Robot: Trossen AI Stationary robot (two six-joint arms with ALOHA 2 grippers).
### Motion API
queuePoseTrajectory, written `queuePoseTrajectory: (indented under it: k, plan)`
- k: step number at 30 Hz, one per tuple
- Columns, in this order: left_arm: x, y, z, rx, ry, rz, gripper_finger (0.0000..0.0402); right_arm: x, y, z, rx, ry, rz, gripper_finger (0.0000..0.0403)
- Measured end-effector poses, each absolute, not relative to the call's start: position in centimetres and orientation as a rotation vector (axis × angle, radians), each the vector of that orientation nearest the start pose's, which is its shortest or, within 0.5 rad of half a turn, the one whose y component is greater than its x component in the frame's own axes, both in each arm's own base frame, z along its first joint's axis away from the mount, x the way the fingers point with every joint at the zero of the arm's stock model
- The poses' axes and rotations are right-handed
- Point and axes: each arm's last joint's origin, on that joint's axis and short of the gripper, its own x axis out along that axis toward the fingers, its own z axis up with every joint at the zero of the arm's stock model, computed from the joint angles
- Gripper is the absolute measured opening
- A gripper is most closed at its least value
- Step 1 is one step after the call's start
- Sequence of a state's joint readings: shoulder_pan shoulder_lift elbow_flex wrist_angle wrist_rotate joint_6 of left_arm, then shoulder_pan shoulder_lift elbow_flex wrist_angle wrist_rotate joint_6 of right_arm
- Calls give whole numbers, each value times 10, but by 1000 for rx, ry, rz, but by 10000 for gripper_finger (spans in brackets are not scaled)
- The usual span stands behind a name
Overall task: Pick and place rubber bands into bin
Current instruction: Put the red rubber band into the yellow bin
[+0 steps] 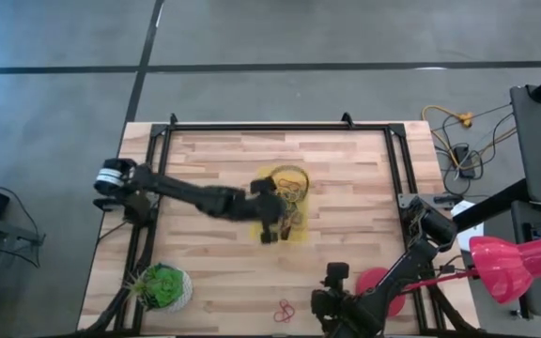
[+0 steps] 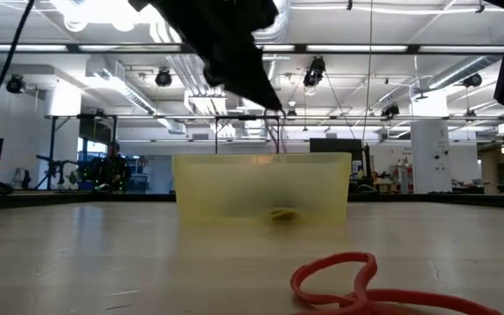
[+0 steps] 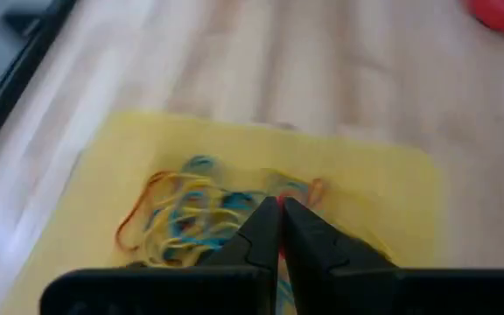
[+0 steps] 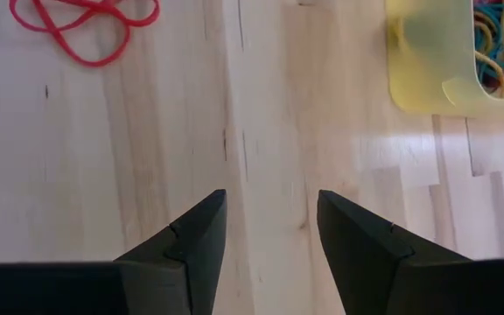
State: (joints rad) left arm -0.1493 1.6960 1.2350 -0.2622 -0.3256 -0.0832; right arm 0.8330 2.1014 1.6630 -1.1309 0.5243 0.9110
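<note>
The left gripper has its fingers pinched tightly together above the bin, and a sliver of red shows between the tips in the left wrist view, though it is too small to say for certain that a band is caught there. Beneath them lies a tangle of rubber bands, thin floppy loops of yellow, blue and orange-red, blurred so that single loops are hard to separate. The bin is a shallow rectangular tray of cloudy translucent yellow plastic; from the low view its wall hides most of the contents, leaving only a dim dark smudge behind it. The left arm stretches from the worktop's left edge out to the middle, its wrist over the bin. The right gripper hovers low over the pale striped wooden worktop near the front edge, its fingers spread apart and empty. A red rubber band lies in loose loops on the wood near it, well apart from the bin.
</note>
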Motion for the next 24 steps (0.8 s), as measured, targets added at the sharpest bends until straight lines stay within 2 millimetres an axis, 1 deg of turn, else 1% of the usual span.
queuePoseTrajectory:
  k: [2,4,6,9,13,16,18,21,24]
  plan:
    - [373,-29,241,-40,698,281,1,280,287,189,-175,1151,-321,166]
    - [372,-19,232,-125,747,334,7,279,287,189,-153,1148,-341,166]
    - [373,-16,230,-164,751,332,21,278,288,189,-142,1144,-347,166]
    - [372,-19,230,-191,762,293,54,277,288,188,-150,1146,-342,166]
    - [371,-34,233,-247,775,190,105,277,288,188,-204,1159,-312,166]
    - [367,-51,241,-274,772,103,135,277,288,188,-234,1165,-293,166]
    - [363,-65,247,-267,764,53,147,277,288,188,-231,1165,-295,166]
    - [353,-88,256,-248,757,-16,154,278,287,188,-151,1149,-348,166]
    - [342,-110,262,-244,748,-62,155,279,282,199,4,1108,-429,166]
